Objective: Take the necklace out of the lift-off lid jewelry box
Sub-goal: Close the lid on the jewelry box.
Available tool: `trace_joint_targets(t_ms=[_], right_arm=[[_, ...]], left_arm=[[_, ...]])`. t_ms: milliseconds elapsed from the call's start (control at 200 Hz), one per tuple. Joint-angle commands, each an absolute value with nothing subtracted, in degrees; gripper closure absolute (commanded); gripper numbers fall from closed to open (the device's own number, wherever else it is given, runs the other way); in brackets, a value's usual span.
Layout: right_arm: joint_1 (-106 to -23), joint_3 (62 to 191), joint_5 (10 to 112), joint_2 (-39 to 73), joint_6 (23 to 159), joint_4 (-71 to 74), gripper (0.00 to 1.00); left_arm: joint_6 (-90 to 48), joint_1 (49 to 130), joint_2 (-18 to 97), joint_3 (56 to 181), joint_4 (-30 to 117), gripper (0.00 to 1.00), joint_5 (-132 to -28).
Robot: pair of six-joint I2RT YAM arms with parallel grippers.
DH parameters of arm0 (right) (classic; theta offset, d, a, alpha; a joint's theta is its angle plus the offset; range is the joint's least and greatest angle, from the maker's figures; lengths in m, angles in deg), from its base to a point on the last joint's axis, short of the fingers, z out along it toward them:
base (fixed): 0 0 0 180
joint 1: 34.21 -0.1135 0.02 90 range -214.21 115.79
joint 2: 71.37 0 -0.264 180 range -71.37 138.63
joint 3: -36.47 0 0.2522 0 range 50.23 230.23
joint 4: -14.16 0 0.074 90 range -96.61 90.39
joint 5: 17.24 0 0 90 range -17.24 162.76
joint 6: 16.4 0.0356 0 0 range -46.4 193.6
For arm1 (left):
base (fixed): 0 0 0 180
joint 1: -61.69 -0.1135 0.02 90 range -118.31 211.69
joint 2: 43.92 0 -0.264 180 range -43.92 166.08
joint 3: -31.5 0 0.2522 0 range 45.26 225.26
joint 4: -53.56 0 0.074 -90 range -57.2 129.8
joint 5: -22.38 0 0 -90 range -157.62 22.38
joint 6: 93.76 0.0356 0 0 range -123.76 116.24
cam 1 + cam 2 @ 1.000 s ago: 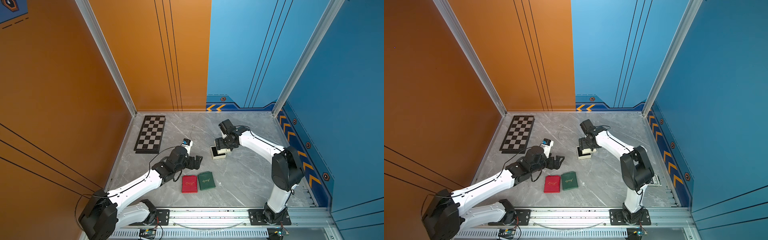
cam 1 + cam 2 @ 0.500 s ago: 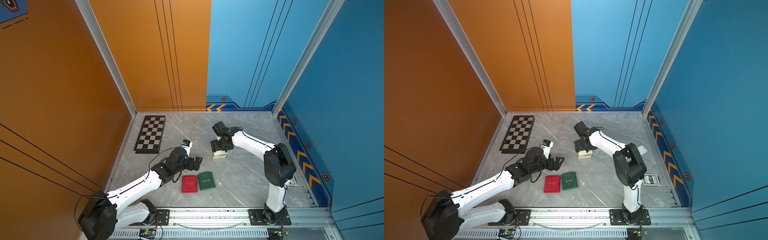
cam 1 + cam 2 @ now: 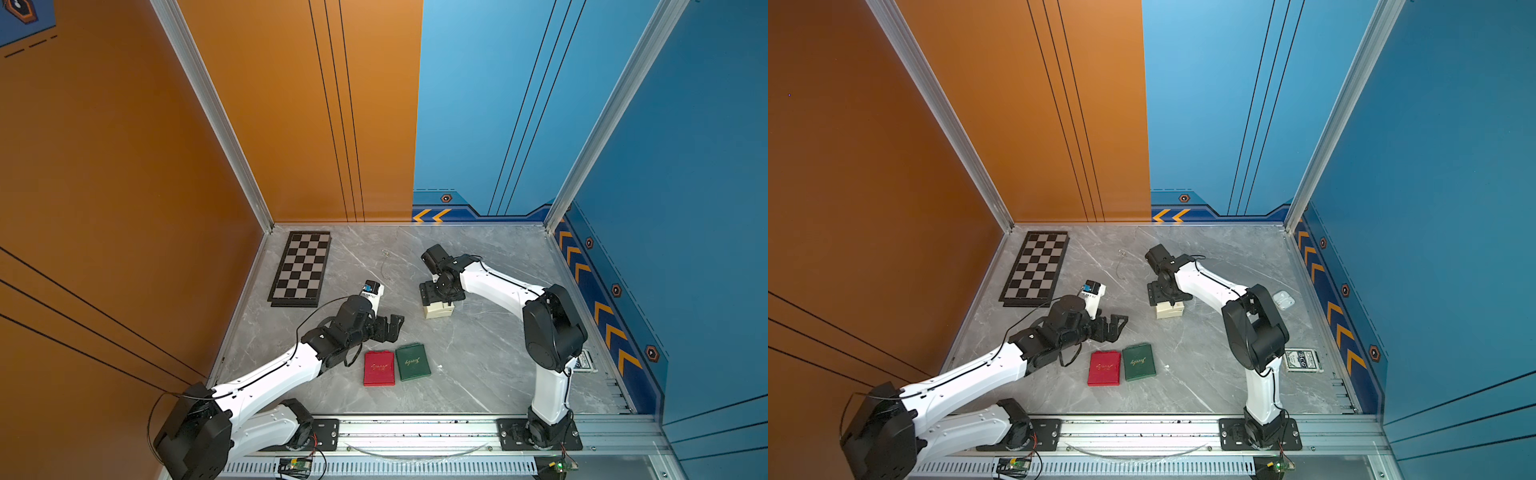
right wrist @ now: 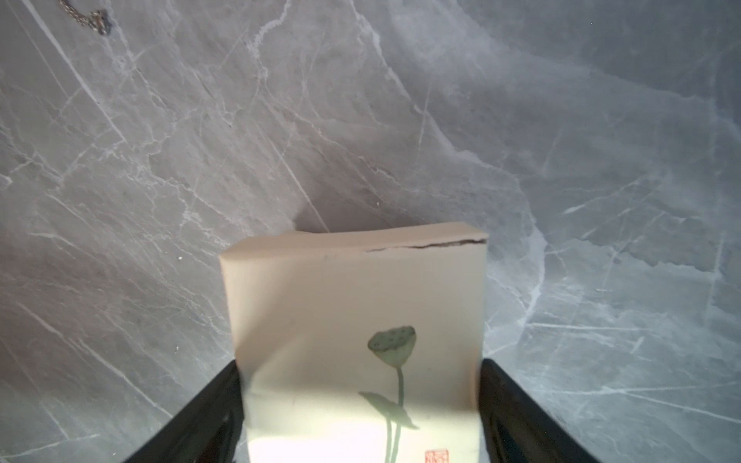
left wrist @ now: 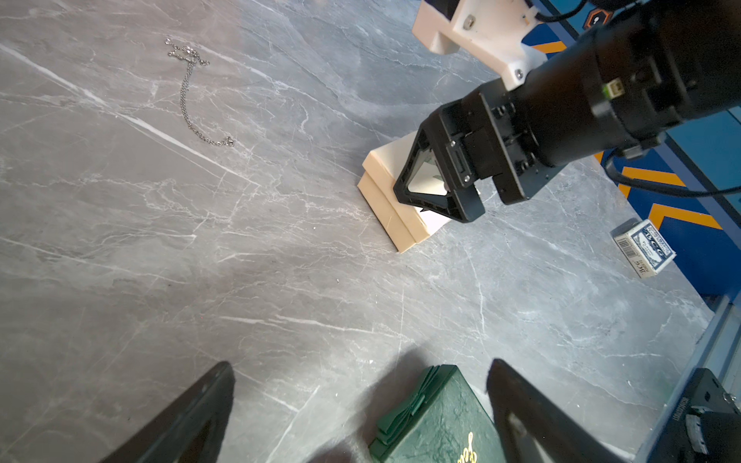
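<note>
Right hand clamped across the cream lid, which sits slightly askew on the jewelry box, mid-frame in both top views. Left hand wide open, upper left of the green box. Necklace lies on the tabletop, upper left of the jewelry box, well apart.

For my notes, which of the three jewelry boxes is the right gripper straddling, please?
The cream lotus-printed box; the red box and green box lie untouched.
</note>
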State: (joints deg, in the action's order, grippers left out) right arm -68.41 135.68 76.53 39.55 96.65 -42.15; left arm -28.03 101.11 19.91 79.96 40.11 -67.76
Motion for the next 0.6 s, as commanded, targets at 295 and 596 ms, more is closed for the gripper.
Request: trace_joint_targets(t_ms=[295,596], right_arm=[[-69.10,137.69,78.65,40.79,98.03,-45.13,0.14],[-69.36,137.84,78.04,41.21,98.03,-45.22,0.14]], left_arm=[[-28.19,100.34,19.27,78.78,41.20,0.01,-69.02],[-28.36,100.31,19.27,78.79,41.30,0.01,-69.31]])
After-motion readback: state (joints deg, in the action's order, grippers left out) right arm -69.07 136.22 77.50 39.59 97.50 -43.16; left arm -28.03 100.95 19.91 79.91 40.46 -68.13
